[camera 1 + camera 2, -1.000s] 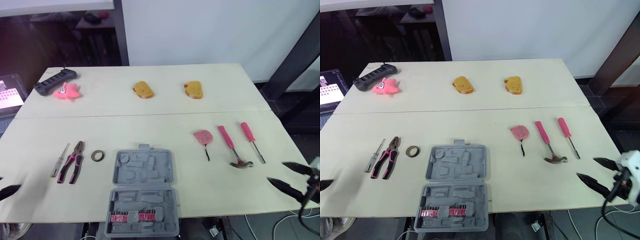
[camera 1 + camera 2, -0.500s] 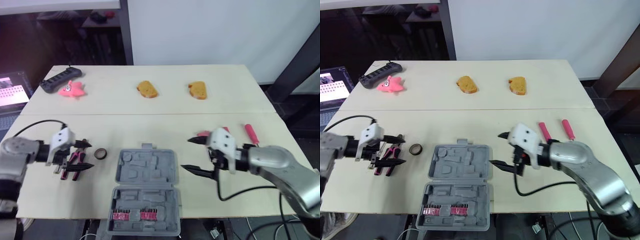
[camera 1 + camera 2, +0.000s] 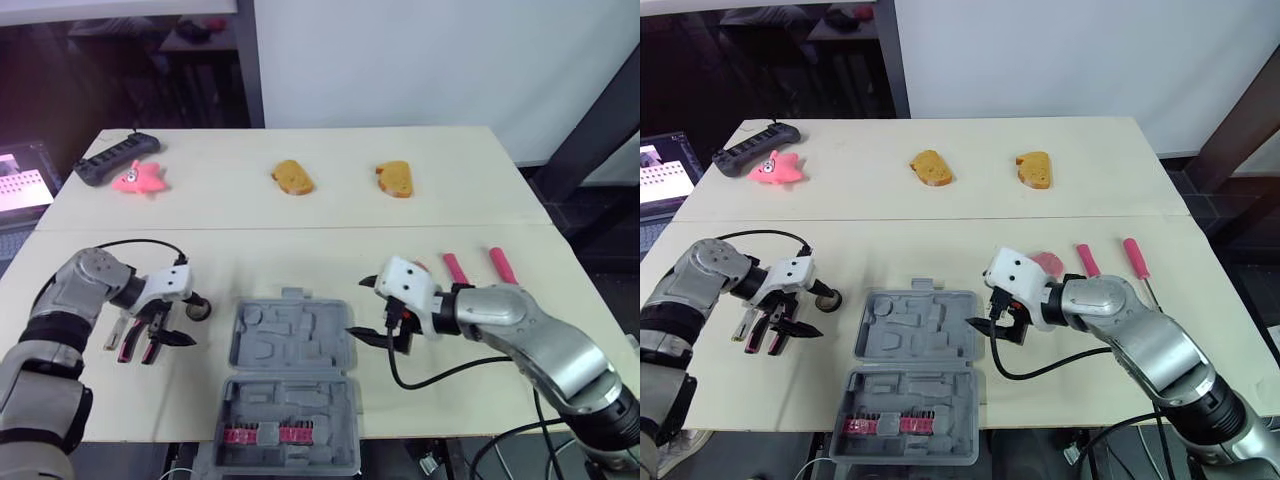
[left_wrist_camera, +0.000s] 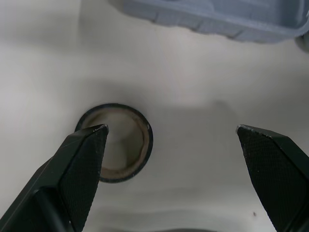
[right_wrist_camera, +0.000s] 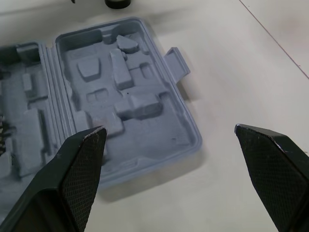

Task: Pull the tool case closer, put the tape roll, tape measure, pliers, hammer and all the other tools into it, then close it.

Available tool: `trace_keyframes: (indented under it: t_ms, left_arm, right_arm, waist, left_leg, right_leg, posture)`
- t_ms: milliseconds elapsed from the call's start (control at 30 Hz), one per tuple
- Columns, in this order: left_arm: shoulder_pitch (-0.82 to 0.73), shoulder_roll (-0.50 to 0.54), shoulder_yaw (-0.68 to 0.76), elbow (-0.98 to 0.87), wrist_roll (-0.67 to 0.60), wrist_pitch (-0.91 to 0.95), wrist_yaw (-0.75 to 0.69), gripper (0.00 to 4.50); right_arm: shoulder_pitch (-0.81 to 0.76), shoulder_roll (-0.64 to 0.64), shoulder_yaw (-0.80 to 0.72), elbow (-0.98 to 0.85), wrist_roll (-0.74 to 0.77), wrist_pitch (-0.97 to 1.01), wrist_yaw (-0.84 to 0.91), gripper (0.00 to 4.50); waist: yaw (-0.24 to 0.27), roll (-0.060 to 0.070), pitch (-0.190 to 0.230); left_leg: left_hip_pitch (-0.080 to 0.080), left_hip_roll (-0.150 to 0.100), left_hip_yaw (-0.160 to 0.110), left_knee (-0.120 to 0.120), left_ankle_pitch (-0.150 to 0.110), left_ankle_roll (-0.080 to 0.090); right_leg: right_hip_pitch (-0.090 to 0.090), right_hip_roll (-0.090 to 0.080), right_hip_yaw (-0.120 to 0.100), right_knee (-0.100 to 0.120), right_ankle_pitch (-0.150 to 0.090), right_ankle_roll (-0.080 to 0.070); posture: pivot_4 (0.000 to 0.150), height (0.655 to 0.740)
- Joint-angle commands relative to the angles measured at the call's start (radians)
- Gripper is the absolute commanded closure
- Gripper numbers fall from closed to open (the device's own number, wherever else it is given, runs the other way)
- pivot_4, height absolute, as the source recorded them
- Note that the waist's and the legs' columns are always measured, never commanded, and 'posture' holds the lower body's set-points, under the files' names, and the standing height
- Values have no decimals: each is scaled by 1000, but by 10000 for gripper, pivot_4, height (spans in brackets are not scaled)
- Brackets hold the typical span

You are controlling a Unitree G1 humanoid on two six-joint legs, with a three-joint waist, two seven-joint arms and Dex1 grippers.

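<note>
The open tool case [image 3: 288, 380], a stiff moulded plastic shell at the near edge of the worktop [image 3: 300, 250], is judged light enough to be slid, though apt to flex at its hinge. It is best taken by the rim of its far half, beside which the right hand [image 3: 360, 308] is held spread. The tape roll [image 4: 145, 145], light and rigid, lies left of the case under the spread left hand [image 4: 170, 130]. It could be pinched across its wall.
</note>
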Motion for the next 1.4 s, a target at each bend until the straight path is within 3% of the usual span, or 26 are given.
trace_keyframes:
  t_ms: [33,100,300,333,533,700,833,967,1400]
  left_arm:
    - [-16,8,-17,27,33,-24,-5,2644]
    - [-22,-1,-18,44,43,-41,16,8598]
    - [-46,-24,-6,74,41,-75,43,41226]
    - [-49,-24,-4,75,40,-77,42,44848]
    - [-51,-9,-3,60,36,-111,23,44848]
    - [-74,-13,20,-12,-40,-73,-35,44848]
    - [-94,15,-66,-186,-185,61,-44,44848]
    - [-107,7,-157,-271,-220,106,-44,44848]
    - [-173,-91,-281,-160,-196,64,-44,44848]
  right_arm:
    - [-23,15,-12,-43,-7,11,-18,0]
    - [-27,22,-11,-42,-12,15,-26,0]
    - [-36,43,-7,-41,-18,22,-39,0]
    - [-37,45,-8,-41,-18,23,-39,0]
    - [-42,51,-1,-31,-30,16,-37,0]
    - [-43,60,-2,-30,-35,18,-42,0]
    - [-35,68,8,-31,-44,17,-50,0]
    - [-32,82,10,-34,-46,27,-59,0]
    - [-11,105,-1,-83,-41,86,-106,0]
  waist:
    - [1,0,0]
    - [2,0,0]
    - [2,0,0]
    - [2,0,0]
    - [2,0,0]
    - [2,0,0]
    - [4,0,0]
    - [2,0,0]
    - [3,0,0]
  left_leg:
    - [0,0,0,0,0,0]
    - [0,0,0,1,0,0]
    - [0,0,-1,2,0,0]
    - [0,0,-1,2,0,0]
    - [0,0,-1,2,0,0]
    - [0,0,-1,2,0,0]
    - [-2,0,-3,6,0,0]
    - [-5,0,-4,10,0,0]
    - [-7,0,-5,14,-1,2]
  right_leg:
    - [0,0,0,0,0,0]
    - [0,0,0,1,0,0]
    - [0,0,0,3,0,0]
    - [0,0,0,3,0,0]
    - [0,0,0,3,0,0]
    - [0,0,0,4,0,0]
    - [0,0,-2,5,0,0]
    - [0,0,-2,6,0,0]
    - [-2,0,-3,8,0,0]
  posture:
    - [1500,7400]
    - [1500,7400]
    - [1500,7400]
    - [1500,7400]
    - [1500,7400]
    - [1500,7400]
    - [1500,7400]
    - [1500,7400]
    - [1500,7400]
